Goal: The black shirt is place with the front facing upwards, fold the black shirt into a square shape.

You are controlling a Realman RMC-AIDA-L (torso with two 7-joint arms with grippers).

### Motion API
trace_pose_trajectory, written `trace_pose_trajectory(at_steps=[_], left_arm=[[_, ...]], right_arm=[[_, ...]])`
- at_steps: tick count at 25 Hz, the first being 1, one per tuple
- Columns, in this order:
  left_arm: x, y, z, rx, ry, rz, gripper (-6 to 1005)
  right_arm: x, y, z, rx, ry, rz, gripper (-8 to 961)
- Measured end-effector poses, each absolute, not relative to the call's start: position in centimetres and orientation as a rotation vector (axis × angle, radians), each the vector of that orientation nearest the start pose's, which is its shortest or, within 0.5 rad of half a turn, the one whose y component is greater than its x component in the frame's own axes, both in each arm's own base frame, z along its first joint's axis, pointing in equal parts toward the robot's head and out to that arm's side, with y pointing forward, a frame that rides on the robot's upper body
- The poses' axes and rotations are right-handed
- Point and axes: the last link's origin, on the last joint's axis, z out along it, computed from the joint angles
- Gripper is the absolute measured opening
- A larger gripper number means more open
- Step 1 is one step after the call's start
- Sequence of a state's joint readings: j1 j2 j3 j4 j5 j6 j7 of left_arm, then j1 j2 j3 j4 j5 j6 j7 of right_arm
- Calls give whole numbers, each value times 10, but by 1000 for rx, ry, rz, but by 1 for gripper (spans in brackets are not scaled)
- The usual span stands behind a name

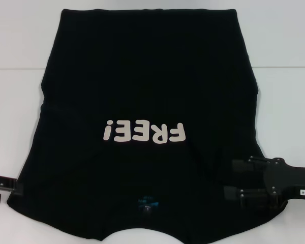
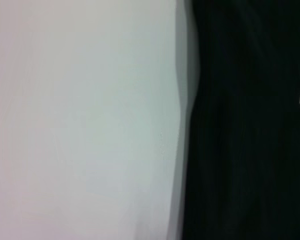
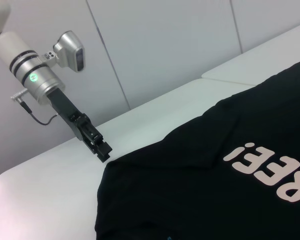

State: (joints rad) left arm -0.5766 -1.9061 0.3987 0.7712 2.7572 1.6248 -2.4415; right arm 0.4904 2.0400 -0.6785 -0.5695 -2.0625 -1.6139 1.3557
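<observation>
Your grippers flank the black shirt (image 1: 142,101), fingers open: left gripper (image 3: 97,145), right gripper (image 1: 244,183); next, grasp both edges.

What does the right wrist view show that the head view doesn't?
Only the right wrist view shows the left arm's silver wrist section and the wall panels behind. Only the head view shows the right gripper over the black shirt, the blue neck label and the far hem. Both show the left gripper at the shirt's edge and the FREE! lettering.
</observation>
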Motion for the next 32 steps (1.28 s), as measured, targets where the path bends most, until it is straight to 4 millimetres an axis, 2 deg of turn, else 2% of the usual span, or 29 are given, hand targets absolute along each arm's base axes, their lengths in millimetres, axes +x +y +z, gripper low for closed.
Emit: trace_pose_trajectory(at_steps=[18,27,32], left_arm=[[-352,317,82,2414,2396,67,755],[-361,314,97,2416,2448,57,752],[-366,312,96,2409,2473,46,751]], right_arm=[[283,307,-4,-2802,720,677,910],[281,309,-3,-2804,726,678,909],[282,309,-3,-2805,728,675,909]])
